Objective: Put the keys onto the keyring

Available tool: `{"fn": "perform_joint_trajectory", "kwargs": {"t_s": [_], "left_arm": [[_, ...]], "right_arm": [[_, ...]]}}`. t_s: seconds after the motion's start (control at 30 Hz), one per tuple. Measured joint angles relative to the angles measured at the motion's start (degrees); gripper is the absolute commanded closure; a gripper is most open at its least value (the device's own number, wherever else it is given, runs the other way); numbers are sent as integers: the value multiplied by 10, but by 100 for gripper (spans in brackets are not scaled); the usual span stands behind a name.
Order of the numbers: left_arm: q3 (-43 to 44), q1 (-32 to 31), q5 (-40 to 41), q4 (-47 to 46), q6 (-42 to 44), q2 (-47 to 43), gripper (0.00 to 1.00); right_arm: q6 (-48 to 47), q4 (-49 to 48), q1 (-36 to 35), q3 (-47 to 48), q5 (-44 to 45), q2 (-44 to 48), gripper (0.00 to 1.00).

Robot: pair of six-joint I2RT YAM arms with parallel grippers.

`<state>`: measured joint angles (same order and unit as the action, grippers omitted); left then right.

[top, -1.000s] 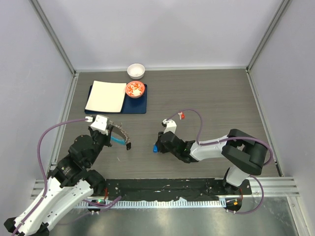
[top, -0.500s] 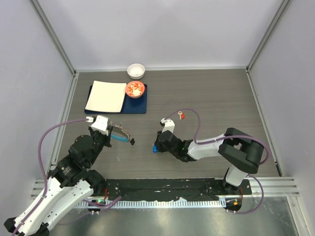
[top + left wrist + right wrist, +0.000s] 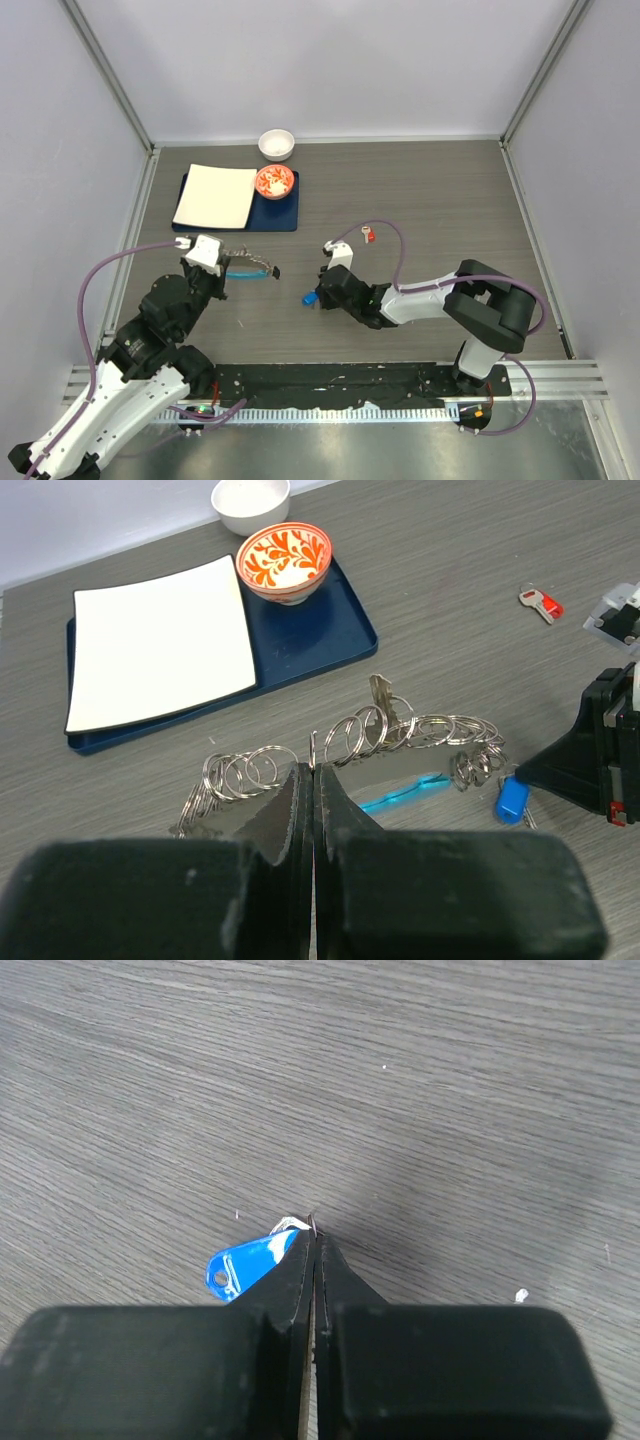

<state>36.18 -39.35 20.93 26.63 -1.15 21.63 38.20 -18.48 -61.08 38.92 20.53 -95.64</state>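
We log left gripper (image 3: 310,775) clamped on thin metal keyring with light-blue strip (image 3: 400,735) | right gripper (image 3: 314,1243) pinching small blue-capped metal key (image 3: 245,1265) | small red-capped metal key (image 3: 541,603) loose on grey counter (image 3: 450,190)

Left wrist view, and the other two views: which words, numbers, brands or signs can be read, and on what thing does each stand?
No text can be read in any view.
The blue-capped key: plain cap.
The red-capped key: too small to tell.
The orange bowl: floral pattern only, no words.
The keyring: no legible marking.
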Motion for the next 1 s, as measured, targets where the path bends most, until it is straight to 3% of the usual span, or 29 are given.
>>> {"fn": "perform_joint_trajectory", "kwargs": {"t_s": [0.37, 0.67, 1.0], "left_arm": [[0, 0, -76, -2, 21, 27, 100], [-10, 0, -197, -24, 49, 61, 100], [-10, 0, -353, -106, 60, 186, 100]], "right_arm": [[-134, -1, 0, -12, -14, 56, 99], [-281, 25, 1, -46, -33, 217, 99], [-426, 155, 6, -45, -40, 436, 99]]}}
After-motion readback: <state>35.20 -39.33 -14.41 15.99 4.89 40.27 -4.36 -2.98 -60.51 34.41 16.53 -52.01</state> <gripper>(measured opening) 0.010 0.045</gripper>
